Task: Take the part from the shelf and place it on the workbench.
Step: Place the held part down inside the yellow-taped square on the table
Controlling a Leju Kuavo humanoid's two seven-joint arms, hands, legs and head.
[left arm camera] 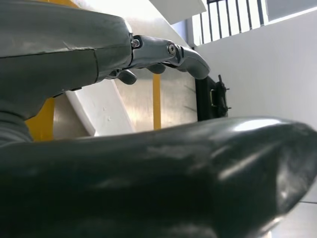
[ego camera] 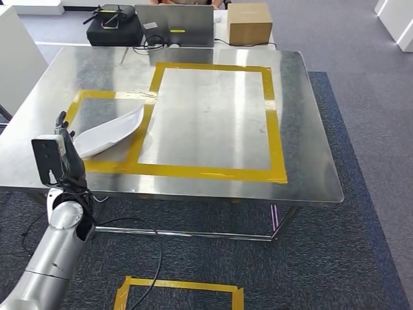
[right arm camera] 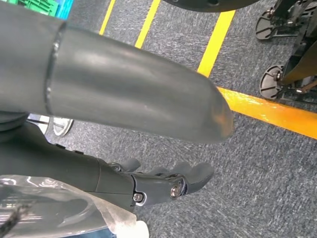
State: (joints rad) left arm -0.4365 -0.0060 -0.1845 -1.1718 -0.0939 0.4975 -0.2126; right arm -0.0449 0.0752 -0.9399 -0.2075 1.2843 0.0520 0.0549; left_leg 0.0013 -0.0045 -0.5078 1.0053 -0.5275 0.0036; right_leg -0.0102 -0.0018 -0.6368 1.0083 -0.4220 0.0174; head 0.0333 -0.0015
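A long white curved part (ego camera: 113,131) lies flat on the steel workbench (ego camera: 302,168), across the small yellow-taped rectangle (ego camera: 78,103) at its left. My left hand (ego camera: 67,154) is at the bench's near left edge, right at the part's near end. In the left wrist view its fingers (left arm camera: 168,52) stretch straight out above the white part (left arm camera: 102,109), with the thick thumb (left arm camera: 186,168) well apart from them and nothing gripped. In the right wrist view my right hand (right arm camera: 149,183) hangs over grey carpet, fingers extended and holding nothing.
A large yellow-taped rectangle (ego camera: 275,129) marks the bench's middle. Behind the bench sit a cardboard box (ego camera: 249,23), a laptop (ego camera: 175,26) and a black device (ego camera: 114,27). A cable (ego camera: 155,258) and a yellow tape square (ego camera: 177,287) lie on the carpet near me.
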